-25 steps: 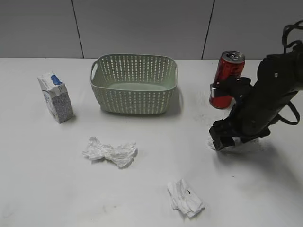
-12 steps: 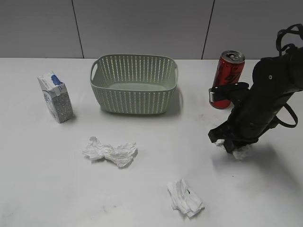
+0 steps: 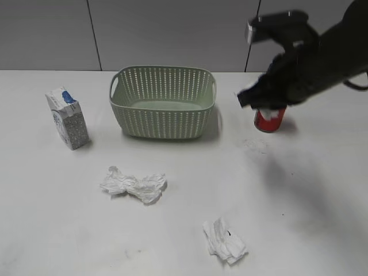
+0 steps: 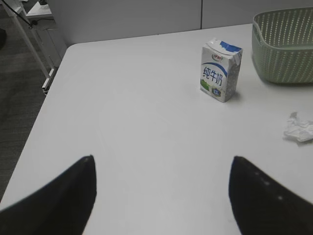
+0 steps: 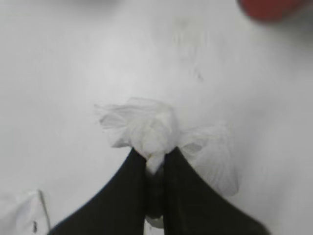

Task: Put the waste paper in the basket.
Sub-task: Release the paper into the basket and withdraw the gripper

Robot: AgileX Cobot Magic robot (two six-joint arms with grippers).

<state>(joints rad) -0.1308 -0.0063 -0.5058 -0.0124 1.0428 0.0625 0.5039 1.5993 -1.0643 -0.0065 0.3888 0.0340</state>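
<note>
The pale green basket [image 3: 163, 123] stands at the back middle of the table and looks empty; its corner also shows in the left wrist view [image 4: 286, 46]. My right gripper [image 5: 154, 152] is shut on one crumpled white paper wad [image 5: 146, 129]. In the exterior view this gripper [image 3: 257, 102] is blurred, high above the table, right of the basket. A long twisted wad [image 3: 133, 184] lies in front of the basket; its end shows in the left wrist view [image 4: 299, 128]. A third wad [image 3: 225, 241] lies near the front edge. My left gripper [image 4: 161, 161] is open and empty over bare table.
A white-and-blue milk carton [image 3: 68, 118] stands left of the basket and shows in the left wrist view [image 4: 220, 71]. A red can [image 3: 269, 121] stands right of the basket, partly behind my right arm. The table's left edge [image 4: 46, 105] drops off to the floor.
My right gripper closed on the paper wad at the right of the table and lifted it up and back-left, in front of the red can. The other wads have not moved.
</note>
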